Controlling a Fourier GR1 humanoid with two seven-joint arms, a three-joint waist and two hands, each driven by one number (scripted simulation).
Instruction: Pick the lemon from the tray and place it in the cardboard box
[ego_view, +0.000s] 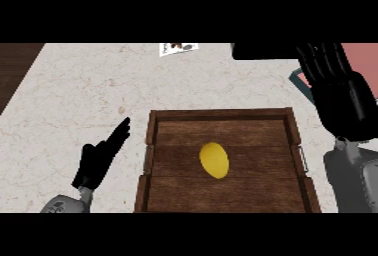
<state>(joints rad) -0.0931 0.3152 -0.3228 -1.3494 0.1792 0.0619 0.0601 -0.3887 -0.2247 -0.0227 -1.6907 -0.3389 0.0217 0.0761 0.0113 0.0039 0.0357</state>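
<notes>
- The lemon (213, 160) lies lengthwise in the middle of the wooden tray (156, 150), touching nothing but the tray floor, with bare wood on all sides.
- The right hand (341, 97) is raised at the far right, outside the tray's right rim, its dark fingers (319, 60) straight and pointing away toward the top of the view; they hold nothing.
- The left hand (103, 155) rests on the table (88, 85) just left of the tray, fingers straight and together, empty, well apart from the lemon.
- The lemon is not yet picked up. I cannot make out whether the cardboard box is in view; a pinkish shape (362, 57) shows at the upper right corner, behind the right hand, and I cannot tell what it is.
- Risk, as I judge it: the right hand has to cross the tray's right wall and its handle (302, 159) to come down; a low approach could catch the rim and shift the tray.
- The lemon is smooth and rounded, so fingers closing off-centre could squeeze it sideways and send it rolling toward a wall.
- With the target not made out for certain, the carry could go the wrong way.
</notes>
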